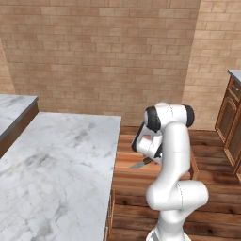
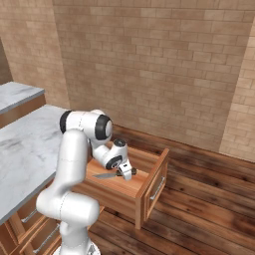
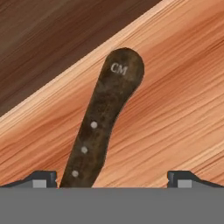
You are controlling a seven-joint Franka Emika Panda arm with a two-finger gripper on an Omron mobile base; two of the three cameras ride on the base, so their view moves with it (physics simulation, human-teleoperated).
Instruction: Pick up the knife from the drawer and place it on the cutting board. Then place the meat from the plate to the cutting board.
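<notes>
A tan brick wall (image 1: 103, 52) closes the back of the room, and a dark wooden plank floor (image 2: 209, 199) runs beneath it. A long white-and-grey marble counter (image 1: 52, 164) stretches along the left of the left base view, with a second marble-topped run (image 2: 15, 94) behind it.

Out of the counter's cabinet stands a pulled-out light wooden drawer with a metal bar handle on its front (image 2: 152, 182); its floor is pale orange wood with a strong grain (image 3: 175, 109). The white arm with dark joints bends down from its shoulder into this drawer.

The two-finger gripper (image 2: 123, 172) hangs low inside the drawer, its jaws spread wide with nothing between the pads. In the hand view its two small dark fingertips (image 3: 41, 179) sit far apart at the bottom corners.

The kitchen knife with a silver-grey blade and dark brown-black handle (image 3: 103, 127) lies flat on the drawer floor directly below the hand. In the hand view the handle, with three pale rivets and the letters "CM" near its rounded end, rises from between the fingers, closer to the left one, and slants up to the right. In the base views the pointed blade (image 1: 140, 164) juts out from under the hand towards the counter side (image 2: 104, 175).
</notes>
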